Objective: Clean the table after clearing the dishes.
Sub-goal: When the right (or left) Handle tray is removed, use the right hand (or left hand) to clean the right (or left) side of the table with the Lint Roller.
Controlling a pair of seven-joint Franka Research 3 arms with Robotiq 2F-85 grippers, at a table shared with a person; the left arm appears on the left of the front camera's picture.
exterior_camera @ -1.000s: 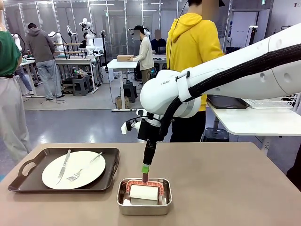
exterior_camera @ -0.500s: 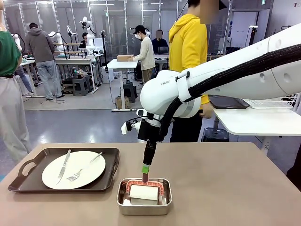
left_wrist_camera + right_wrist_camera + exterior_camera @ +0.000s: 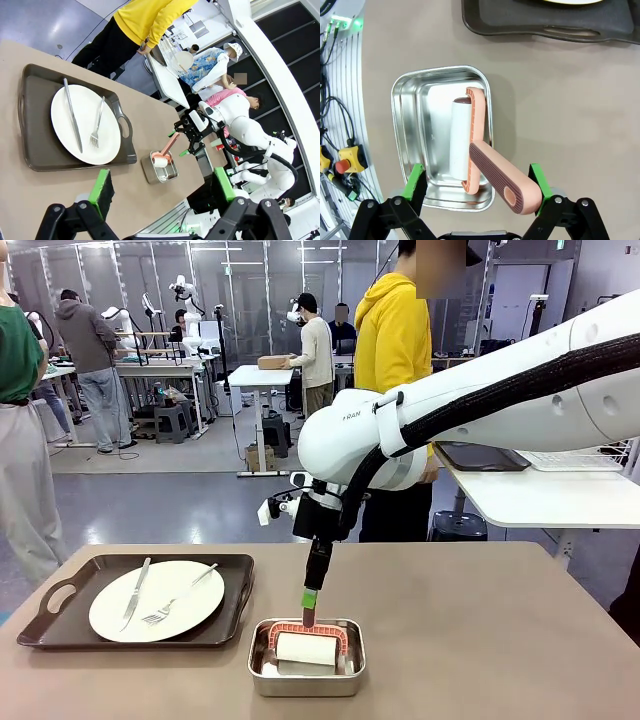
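Fetching the cleaning tool, the right gripper (image 3: 477, 181), released, straddles the pink handle of the lint roller (image 3: 479, 159) in the steel pan (image 3: 406, 112) near-centre on the tabletop (image 3: 480, 640), while a plate (image 3: 170, 592) on its tray (image 3: 58, 618) sits left; closing on the handle seems next.

A matt taupe table (image 3: 480, 640) bears a dark brown plastic tray (image 3: 235, 590) with a faint sheen, a glossy white plate (image 3: 190, 615), and a polished metal knife (image 3: 136, 592) and fork (image 3: 180, 595). The smooth steel pan (image 3: 405, 120) (mirror-bright on its walls) holds a roller (image 3: 459, 140) of matt white paper with a ribbed salmon plastic handle (image 3: 497, 175).
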